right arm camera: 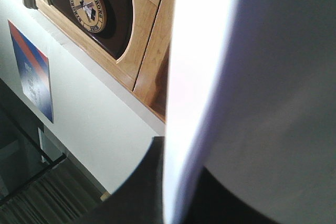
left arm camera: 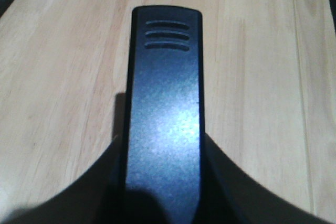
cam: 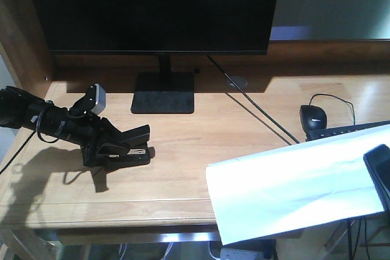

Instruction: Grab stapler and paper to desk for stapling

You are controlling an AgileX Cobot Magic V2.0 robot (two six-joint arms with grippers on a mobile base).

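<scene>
My left hand (cam: 116, 145) is clamped around the stapler (cam: 135, 150); my right hand (cam: 379, 172) grips the paper (cam: 286, 190).
The stapler rests on the counter (cam: 183, 175), left of centre, near the monitor (cam: 158, 10) stand. The paper hangs tilted over the counter's front right corner, jutting past its edge, in front of the mouse (cam: 314, 117) and keyboard (cam: 356, 131).

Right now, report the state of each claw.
Left claw: closed on the stapler.
Right claw: closed on the paper.
</scene>
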